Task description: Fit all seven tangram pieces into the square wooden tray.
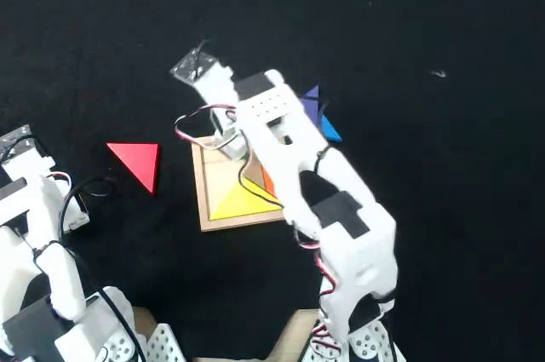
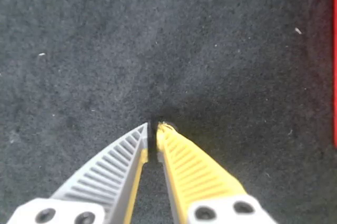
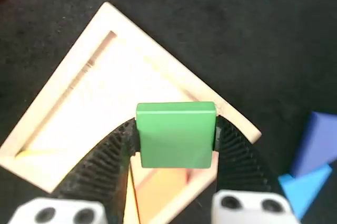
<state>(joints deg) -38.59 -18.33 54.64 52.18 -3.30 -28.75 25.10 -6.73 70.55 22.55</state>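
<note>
A green square [image 3: 175,138] is held clamped between the black fingers [image 3: 113,153] of the right gripper [image 3: 175,128], poised over the square wooden tray [image 3: 100,92] at one of its rims. Inside the tray a yellow triangle [image 1: 240,202] and an orange piece [image 1: 267,181] are seen lying side by side, while much of the floor is shown as bare wood. A dark blue piece [image 3: 316,138] and a light blue piece [image 3: 303,190] are set against each other on the black cloth [image 1: 426,209], just beside the tray. On the tray's other side a red triangle [image 1: 136,160] is laid flat on the cloth, apart from the tray and nearer the left arm. The left gripper [image 2: 156,127] is pointed down at the cloth, its grey and yellow fingers pressed together at the tips with nothing held between them.
</note>
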